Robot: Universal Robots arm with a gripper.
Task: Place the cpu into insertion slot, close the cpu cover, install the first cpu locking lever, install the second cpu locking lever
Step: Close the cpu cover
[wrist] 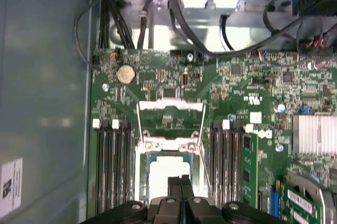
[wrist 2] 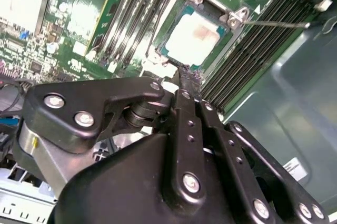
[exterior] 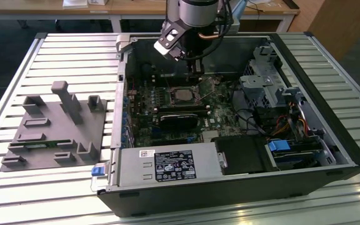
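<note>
The cpu [wrist: 167, 172] lies flat in its socket on the green motherboard, its pale metal top facing up; it is also seen in the second wrist view [wrist 2: 194, 33] and the exterior view [exterior: 181, 95]. The cpu cover [wrist: 170, 103], a silvery frame with a square window, is swung open away from the chip, hinged at the socket's far edge. A thin lever rod [wrist 2: 274, 23] sticks out beside the socket. My gripper [wrist: 180, 184] is shut with nothing between its fingers. Its tip [wrist 2: 178, 74] hovers at the chip's near edge, inside the case [exterior: 196, 70].
Memory slots [wrist: 111, 166] flank the socket on both sides. Black cables [wrist: 184, 19] and a drive cage [exterior: 264, 75] crowd one end of the open computer case [exterior: 330, 122]. A grey fixture plate [exterior: 58, 126] lies on the slatted table at the exterior view's left.
</note>
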